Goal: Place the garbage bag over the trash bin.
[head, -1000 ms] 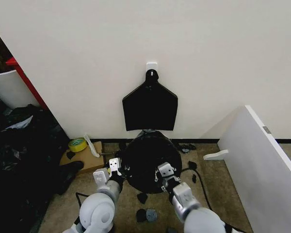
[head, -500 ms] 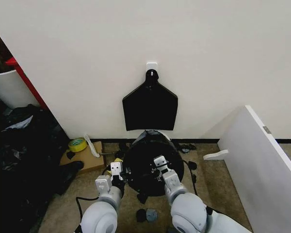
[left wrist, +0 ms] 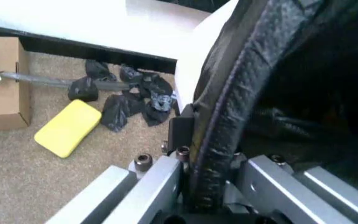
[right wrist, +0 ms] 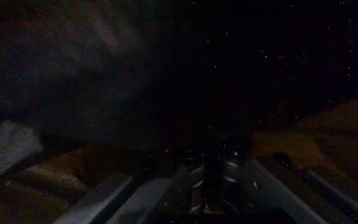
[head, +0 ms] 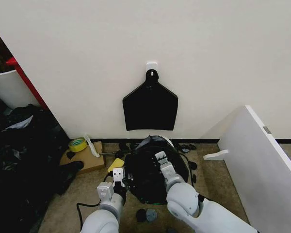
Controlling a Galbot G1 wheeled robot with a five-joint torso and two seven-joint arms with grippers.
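The garbage bag (head: pixel 145 179) lies black and wrinkled across the mouth of the trash bin, whose white rim (head: pixel 164 140) peeks out at the far side by the wall. My left gripper (head: pixel 118 177) is at the bin's near left rim. In the left wrist view this gripper (left wrist: pixel 209 186) is shut on the bag's rolled edge (left wrist: pixel 238 93), beside the bin's white wall (left wrist: pixel 197 51). My right gripper (head: pixel 161 159) reaches over the bag's middle toward the far rim. In the dark right wrist view its fingers (right wrist: pixel 207 182) stand close together on black film.
A flat black bundle (head: pixel 150 107) hangs on a wall hook above the bin. A white board (head: pixel 262 165) leans at the right. On the left are a cardboard box (head: pixel 85 158), a yellow tape roll (head: pixel 77 144), a yellow sponge (left wrist: pixel 67 127) and dark clutter (head: pixel 19 160). Black scraps (head: pixel 146 215) litter the carpet.
My right gripper has swung from the bin's near right rim over the bag toward the far side. The bag has shifted, baring white rim at the back. The left gripper shifted slightly.
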